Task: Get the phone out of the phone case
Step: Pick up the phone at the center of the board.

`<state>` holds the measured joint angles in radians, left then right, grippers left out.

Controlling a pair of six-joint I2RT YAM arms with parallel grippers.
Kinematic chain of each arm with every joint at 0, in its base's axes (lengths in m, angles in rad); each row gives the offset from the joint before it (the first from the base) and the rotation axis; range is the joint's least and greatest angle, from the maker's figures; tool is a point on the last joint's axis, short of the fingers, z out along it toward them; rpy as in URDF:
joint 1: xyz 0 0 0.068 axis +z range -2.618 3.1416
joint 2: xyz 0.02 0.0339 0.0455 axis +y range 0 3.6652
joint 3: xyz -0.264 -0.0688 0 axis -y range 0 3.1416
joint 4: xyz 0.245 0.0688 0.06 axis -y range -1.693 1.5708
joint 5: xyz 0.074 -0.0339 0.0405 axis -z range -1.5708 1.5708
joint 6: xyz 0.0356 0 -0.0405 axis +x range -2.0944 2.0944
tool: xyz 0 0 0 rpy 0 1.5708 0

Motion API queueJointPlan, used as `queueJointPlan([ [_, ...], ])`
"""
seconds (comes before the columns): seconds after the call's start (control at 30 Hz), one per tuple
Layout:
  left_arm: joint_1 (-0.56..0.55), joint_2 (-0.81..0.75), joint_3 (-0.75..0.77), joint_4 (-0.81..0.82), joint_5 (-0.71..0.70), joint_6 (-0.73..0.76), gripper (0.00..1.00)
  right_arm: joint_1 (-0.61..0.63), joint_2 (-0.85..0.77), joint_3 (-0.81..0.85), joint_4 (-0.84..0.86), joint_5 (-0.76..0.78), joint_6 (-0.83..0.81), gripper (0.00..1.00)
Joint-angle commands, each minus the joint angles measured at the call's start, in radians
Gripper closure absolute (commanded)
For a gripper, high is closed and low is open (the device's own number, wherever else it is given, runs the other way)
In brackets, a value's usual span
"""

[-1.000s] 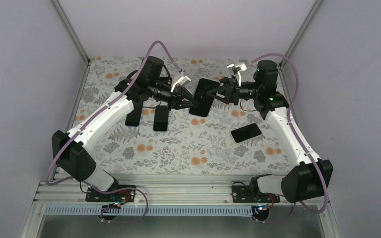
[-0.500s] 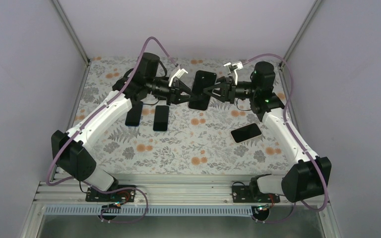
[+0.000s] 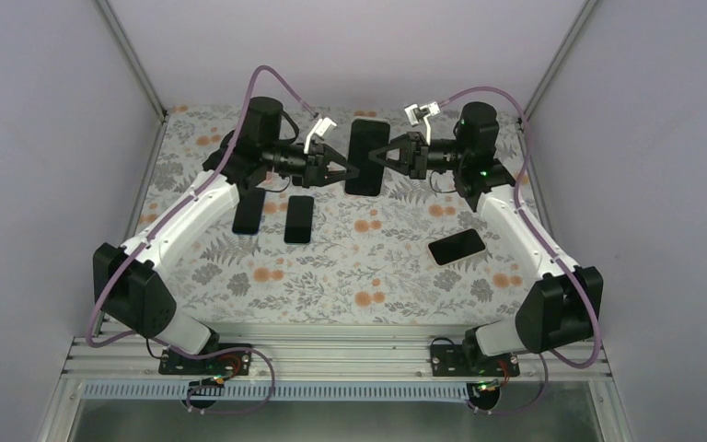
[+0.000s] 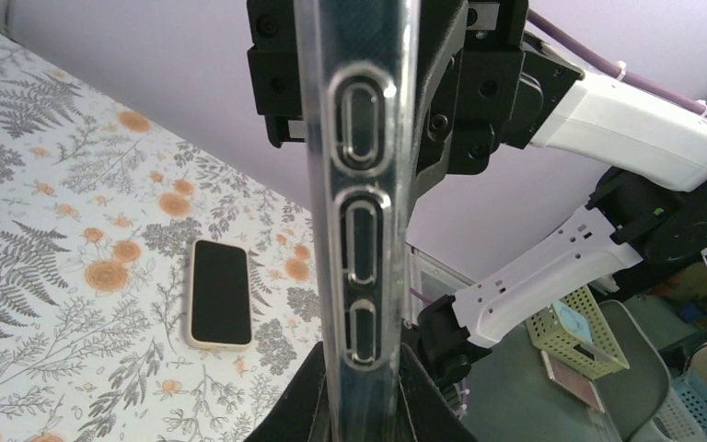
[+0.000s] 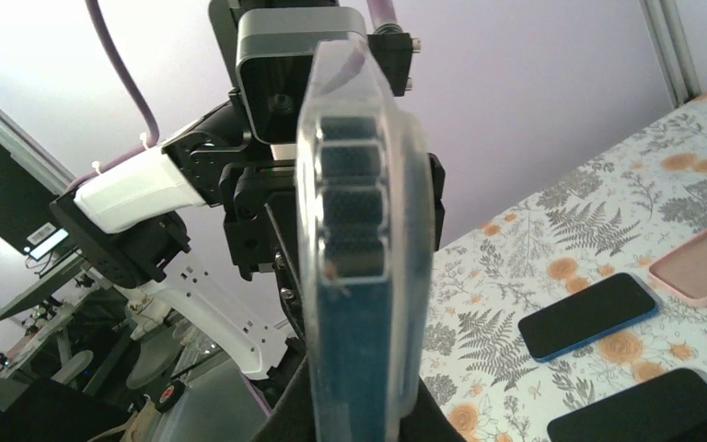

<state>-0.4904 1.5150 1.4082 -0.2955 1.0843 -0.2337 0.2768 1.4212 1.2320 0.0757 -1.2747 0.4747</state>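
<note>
While the left gripper [image 3: 343, 172] and right gripper [image 3: 376, 157] are clamping the clear plastic phone case [image 3: 366, 136], 1 should be peeling its rim back.

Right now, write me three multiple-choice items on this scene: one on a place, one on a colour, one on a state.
1. Where is the phone?
A. lying flat
B. held up between the left gripper and the right gripper
C. dropped out of view

2. What colour is its case?
A. red
B. clear
C. green

3. How is the right gripper?
A. wide open, away from the phone
B. shut on nothing
C. shut on the phone

Answers:
1 B: the two grippers pinch it from either side, above the mat.
2 B: the left wrist view shows see-through plastic along its edge.
3 C: its fingers close on the phone's edge.
</note>
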Motion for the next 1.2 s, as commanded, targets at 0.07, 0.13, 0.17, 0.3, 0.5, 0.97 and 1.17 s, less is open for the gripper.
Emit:
queueJointPlan([
  [0.07, 0.001, -0.042, 0.002, 0.049, 0.0, 0.015, 0.97, 0.013, -0.002, 0.016, 0.081, 0.008, 0.094, 0.96],
  [0.13, 0.002, -0.039, 0.008, 0.036, -0.004, 0.037, 0.86, 0.014, -0.011, 0.018, 0.079, 0.002, 0.093, 0.96],
  [0.17, 0.003, -0.036, 0.014, 0.025, -0.007, 0.05, 0.77, 0.014, -0.018, 0.017, 0.076, 0.0, 0.094, 0.96],
  [0.3, 0.011, -0.032, 0.042, -0.026, -0.015, 0.109, 0.57, 0.009, -0.04, 0.021, 0.071, 0.0, 0.09, 0.96],
  [0.5, 0.032, -0.079, 0.013, -0.055, -0.025, 0.174, 0.39, -0.006, -0.024, 0.064, 0.071, 0.0, 0.105, 0.96],
  [0.97, 0.043, -0.105, -0.04, -0.003, 0.042, 0.171, 0.51, -0.048, -0.062, 0.024, 0.171, -0.028, 0.188, 0.96],
  [1.17, 0.025, -0.106, -0.066, 0.018, 0.081, 0.174, 0.57, -0.06, -0.069, 0.019, 0.196, -0.041, 0.213, 0.96],
])
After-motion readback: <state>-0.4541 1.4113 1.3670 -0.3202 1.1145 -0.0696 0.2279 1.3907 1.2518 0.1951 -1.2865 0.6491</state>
